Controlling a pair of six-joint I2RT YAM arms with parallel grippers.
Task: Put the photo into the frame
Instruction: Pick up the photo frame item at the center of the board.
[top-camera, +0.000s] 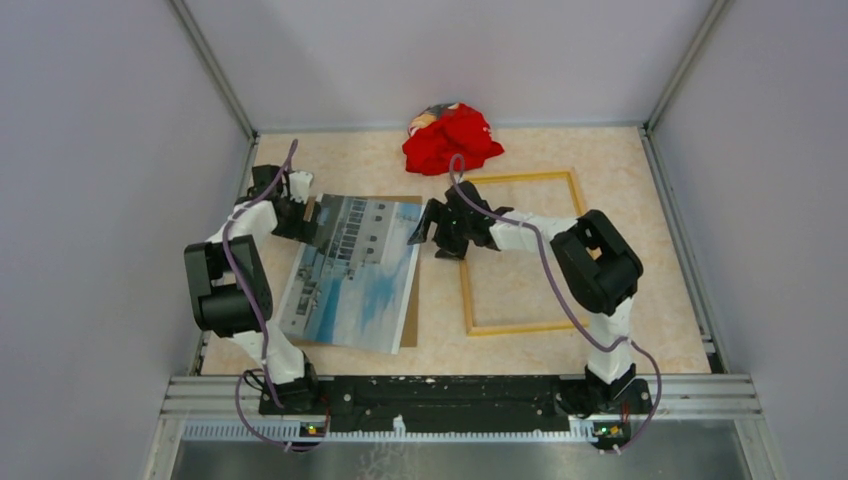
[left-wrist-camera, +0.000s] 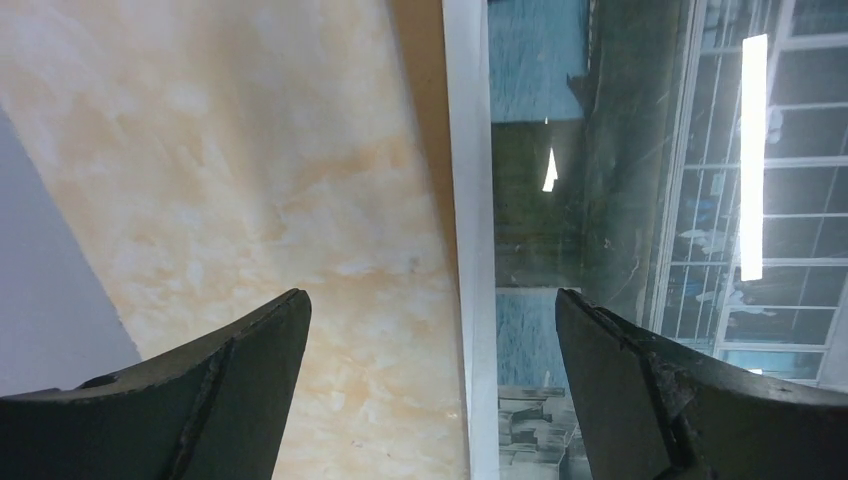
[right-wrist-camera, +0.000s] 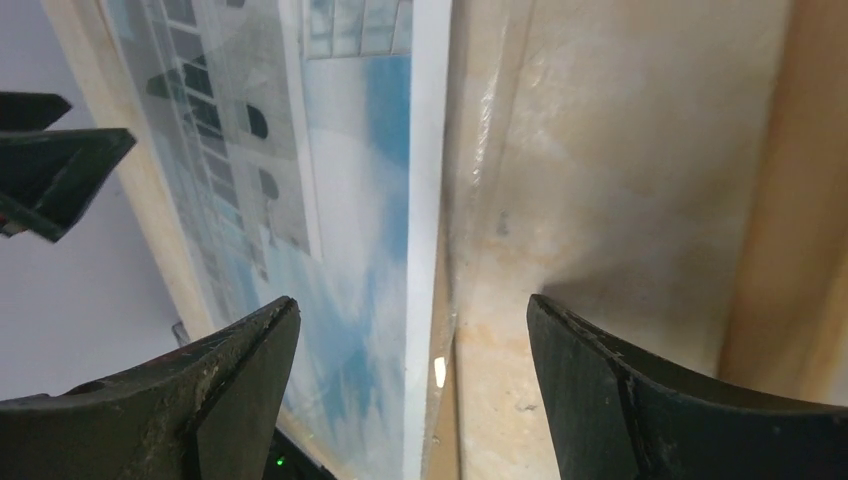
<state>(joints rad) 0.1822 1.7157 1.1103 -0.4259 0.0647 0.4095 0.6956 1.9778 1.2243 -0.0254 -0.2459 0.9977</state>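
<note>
The left gripper (top-camera: 300, 212) is down low at the far left corner of the photo (top-camera: 350, 270), with its fingers spread wide and nothing held between them. In its own wrist view the print's white border runs straight up between the two fingers (left-wrist-camera: 220, 390). Bare table (top-camera: 630, 250) lies under one finger and the building's windows under the other.

The photo lies picture side up, stretching from that gripper back toward the arm bases at a slight angle. It rests on a brown backing panel (top-camera: 411, 320), which peeks out along the print's right edge and beside the left gripper.

The right gripper (top-camera: 425, 232) sits at the photo's far right corner, facing the left one across the print. It too is spread wide and holds nothing. Its wrist view shows the photo's white edge passing between its fingers, with sky and building on one side and table on the other.

Just to that gripper's other side the frame (top-camera: 520, 325) lies flat on the table. It is empty, and the arm reaches across its far left corner. Photo and frame do not touch.

Beyond the right gripper, against the back wall, sits a crumpled red cloth (top-camera: 452, 138).
</note>
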